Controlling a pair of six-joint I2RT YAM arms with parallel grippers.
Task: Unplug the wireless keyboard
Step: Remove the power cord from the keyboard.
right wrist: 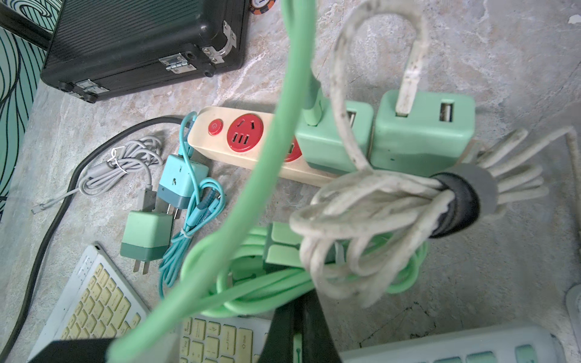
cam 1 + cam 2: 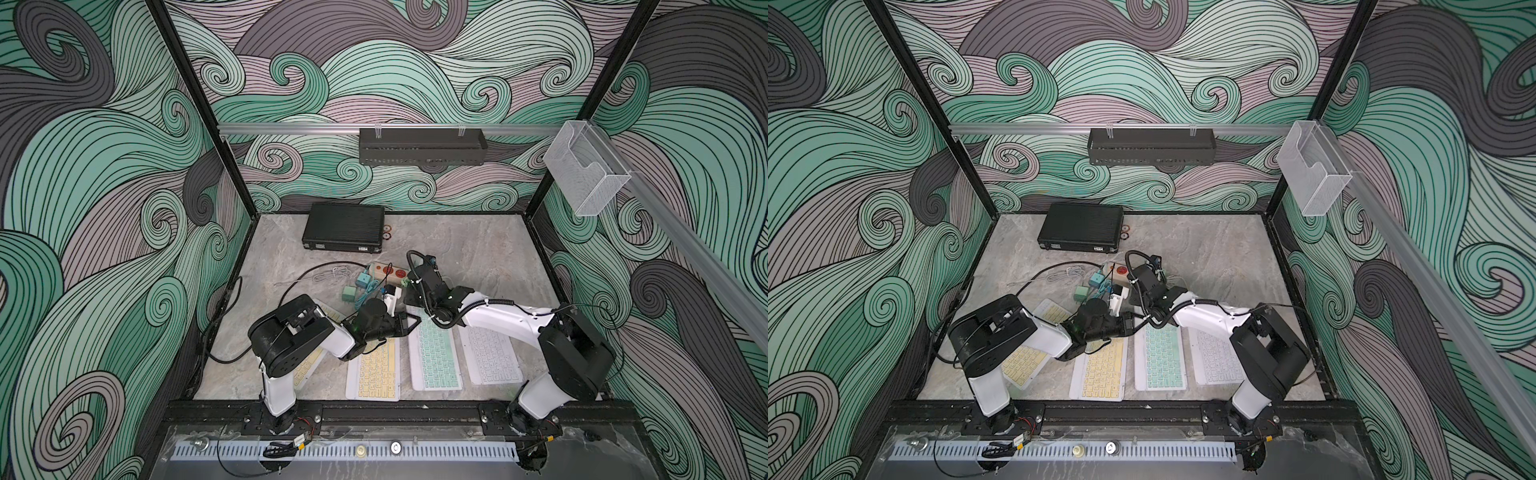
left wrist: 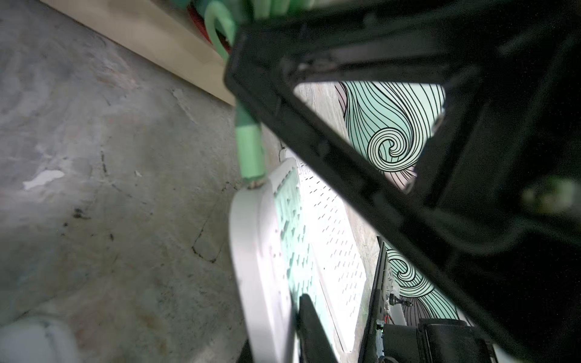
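Observation:
The wireless keyboard (image 2: 434, 357) (image 2: 1160, 357), white with green keys, lies between a yellow-keyed and a white one. My left gripper (image 2: 412, 322) (image 3: 276, 330) is shut on its back left corner, one finger (image 3: 311, 327) on the keys. A green cable's connector (image 3: 250, 151) sits in the keyboard's back edge, a bit of metal tip showing. My right gripper (image 2: 409, 297) (image 1: 300, 314) is shut on that green cable (image 1: 283, 125) just above the connector. The cable runs to a green charger (image 1: 333, 138) on the beige power strip (image 1: 242, 138) (image 2: 384, 271).
Several keyboards lie side by side near the front. A second green charger (image 1: 421, 132) carries a bundled white cable (image 1: 377, 201). Loose chargers (image 1: 147, 232) and a teal cable (image 1: 195, 213) lie left of the strip. A black case (image 2: 343, 227) stands at the back.

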